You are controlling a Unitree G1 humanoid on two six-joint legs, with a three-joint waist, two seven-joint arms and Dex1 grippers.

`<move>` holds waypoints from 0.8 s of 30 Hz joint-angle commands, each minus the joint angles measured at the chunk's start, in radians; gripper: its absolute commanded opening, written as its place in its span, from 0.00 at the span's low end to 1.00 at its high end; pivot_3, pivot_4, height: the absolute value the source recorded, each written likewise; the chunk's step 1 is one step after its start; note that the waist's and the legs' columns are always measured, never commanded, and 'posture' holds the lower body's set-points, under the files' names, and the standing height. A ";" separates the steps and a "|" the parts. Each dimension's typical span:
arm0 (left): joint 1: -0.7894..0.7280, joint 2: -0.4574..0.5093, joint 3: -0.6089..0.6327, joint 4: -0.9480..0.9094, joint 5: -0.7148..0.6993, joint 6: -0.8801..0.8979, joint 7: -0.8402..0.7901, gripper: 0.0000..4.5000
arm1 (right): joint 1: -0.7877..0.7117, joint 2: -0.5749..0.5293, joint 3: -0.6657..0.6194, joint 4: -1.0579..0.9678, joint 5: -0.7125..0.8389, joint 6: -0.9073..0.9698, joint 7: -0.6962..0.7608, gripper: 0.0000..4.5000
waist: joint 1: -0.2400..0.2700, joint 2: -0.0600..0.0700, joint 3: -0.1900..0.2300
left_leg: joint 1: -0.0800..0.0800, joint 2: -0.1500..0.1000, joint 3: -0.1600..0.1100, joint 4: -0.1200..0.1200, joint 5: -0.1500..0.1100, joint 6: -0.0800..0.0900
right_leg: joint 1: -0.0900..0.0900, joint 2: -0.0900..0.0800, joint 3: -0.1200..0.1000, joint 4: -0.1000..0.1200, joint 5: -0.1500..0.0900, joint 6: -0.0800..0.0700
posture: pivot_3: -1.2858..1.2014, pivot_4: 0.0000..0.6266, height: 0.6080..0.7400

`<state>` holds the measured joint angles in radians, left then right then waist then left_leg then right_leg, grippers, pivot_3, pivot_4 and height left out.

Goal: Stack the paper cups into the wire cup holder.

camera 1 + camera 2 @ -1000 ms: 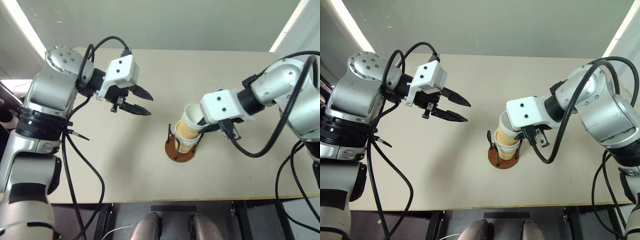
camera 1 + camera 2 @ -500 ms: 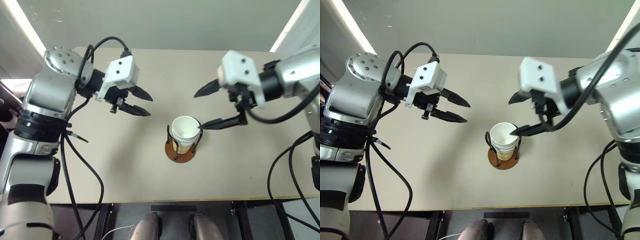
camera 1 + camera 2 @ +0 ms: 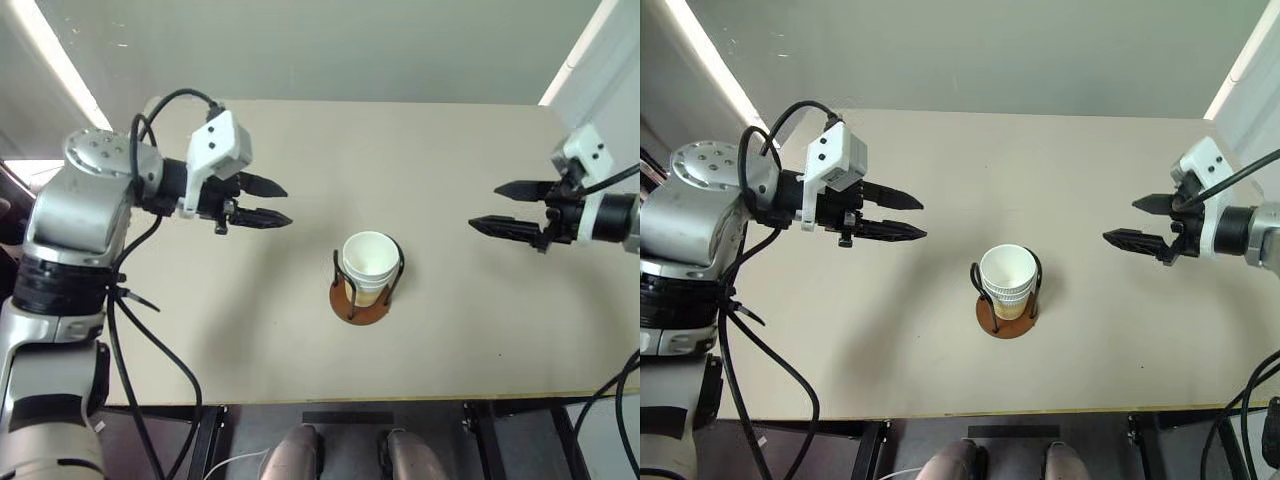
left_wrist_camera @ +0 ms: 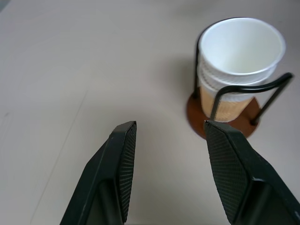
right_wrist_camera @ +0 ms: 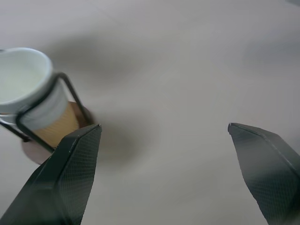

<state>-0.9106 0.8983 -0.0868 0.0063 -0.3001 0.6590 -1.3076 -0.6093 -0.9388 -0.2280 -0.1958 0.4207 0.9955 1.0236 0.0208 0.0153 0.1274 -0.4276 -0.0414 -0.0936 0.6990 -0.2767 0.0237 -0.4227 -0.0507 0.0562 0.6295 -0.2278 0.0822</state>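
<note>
paper cups [image 3: 369, 264] sit nested upright inside the wire cup holder [image 3: 362, 303], near the middle of the beige table [image 3: 450, 140], rims stacked and white inside showing. left gripper [image 3: 278, 203] hovers above the table to the holder's left, fingers spread partway, holding nothing. right gripper [image 3: 484, 207] hangs well off to the right, fingers spread wide and empty, tips pointing toward the holder.

A plain beige table [image 3: 250, 330] carries a single item near its middle: the wire cup holder [image 3: 366, 302], its reddish-brown disc flat on the tabletop. The paper cups [image 3: 369, 262] sit nested inside its black loops, upright, white rims uppermost.
</note>
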 commanded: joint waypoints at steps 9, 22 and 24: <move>0.075 0.041 0.088 -0.105 -0.053 0.052 0.105 0.54 | 0.011 0.006 -0.032 0.028 0.037 -0.083 -0.080 0.99 | 0.001 0.000 0.000 | 0.002 0.000 0.000 0.000 0.000 0.000 | 0.002 0.000 0.000 0.000 0.000 0.000 | 0.52 0.24 1.00; 0.076 0.046 0.074 -0.100 -0.074 0.046 0.127 0.54 | 0.026 -0.014 -0.029 0.030 0.041 -0.109 -0.084 0.99 | 0.004 0.000 0.000 | 0.003 0.000 0.000 0.000 0.000 0.000 | 0.004 0.000 0.000 0.000 0.000 0.000 | 0.52 0.24 1.00; 0.074 0.043 0.073 -0.096 -0.074 0.042 0.128 0.54 | 0.031 -0.018 -0.031 0.027 0.040 -0.108 -0.085 0.99 | 0.004 0.000 0.000 | 0.003 0.000 0.000 0.000 0.000 0.000 | 0.004 0.000 0.000 0.000 0.000 0.000 | 0.52 0.24 1.00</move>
<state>-0.8194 0.9320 -0.0386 -0.0778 -0.3660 0.7070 -1.1894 -0.5742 -0.9288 -0.2397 -0.1383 0.4487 0.9018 0.9498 0.0244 0.0154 0.1274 -0.4242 -0.0416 -0.0936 0.6989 -0.2768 0.0236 -0.4190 -0.0505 0.0561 0.6296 -0.2278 0.0823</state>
